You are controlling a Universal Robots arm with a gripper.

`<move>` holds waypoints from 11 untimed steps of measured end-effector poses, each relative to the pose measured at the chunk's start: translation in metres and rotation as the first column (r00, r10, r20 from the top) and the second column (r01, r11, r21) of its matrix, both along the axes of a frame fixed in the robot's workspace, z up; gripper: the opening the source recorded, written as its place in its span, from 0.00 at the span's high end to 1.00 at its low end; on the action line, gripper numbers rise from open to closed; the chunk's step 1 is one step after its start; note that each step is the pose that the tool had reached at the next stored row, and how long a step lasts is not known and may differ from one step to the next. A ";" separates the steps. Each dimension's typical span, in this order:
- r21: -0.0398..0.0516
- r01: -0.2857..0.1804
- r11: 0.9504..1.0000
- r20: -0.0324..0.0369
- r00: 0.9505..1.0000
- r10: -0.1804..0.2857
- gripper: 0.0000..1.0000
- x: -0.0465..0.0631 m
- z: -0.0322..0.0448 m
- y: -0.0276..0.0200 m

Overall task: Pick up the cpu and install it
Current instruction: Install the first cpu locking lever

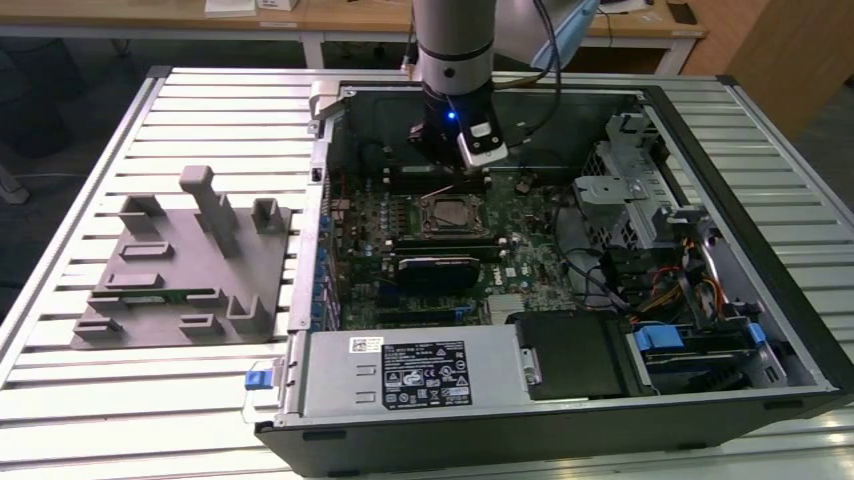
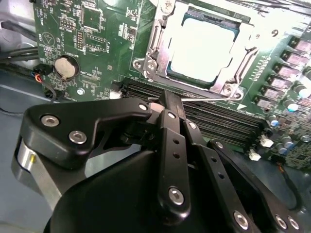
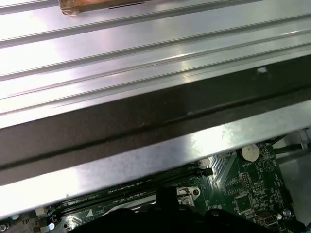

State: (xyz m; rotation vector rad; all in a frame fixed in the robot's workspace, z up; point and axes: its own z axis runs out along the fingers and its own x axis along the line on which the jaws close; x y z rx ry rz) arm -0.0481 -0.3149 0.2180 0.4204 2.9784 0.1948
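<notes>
The cpu (image 2: 210, 47) sits flat in the socket (image 2: 194, 46) on the motherboard (image 2: 92, 43), silvery top up, inside the open retention frame; the pick and place steps read as done. In the second wrist view the gripper (image 2: 171, 104) hangs at about 6 o'clock from the socket, fingers drawn together with nothing between them, tips over the memory slots (image 2: 218, 121). In the exterior view it stands at 12 o'clock of the socket, inside the computer case (image 1: 400, 390). Judgement: seating needs checking; any latch closing calls for gentle, even pressure.
</notes>
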 end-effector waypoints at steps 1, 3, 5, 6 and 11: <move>-0.001 0.002 1.000 0.004 1.000 -0.002 0.89 0.000 -0.0006 0.0005; -0.002 0.006 1.000 0.011 1.000 -0.006 0.89 -0.001 -0.0019 0.0021; -0.002 0.010 1.000 0.016 1.000 -0.010 0.89 -0.003 -0.0031 0.0037; -0.001 0.012 1.000 0.018 1.000 -0.012 0.89 -0.004 -0.0038 0.0044; -0.006 0.022 1.000 0.037 0.999 -0.021 0.89 -0.007 -0.0072 0.0054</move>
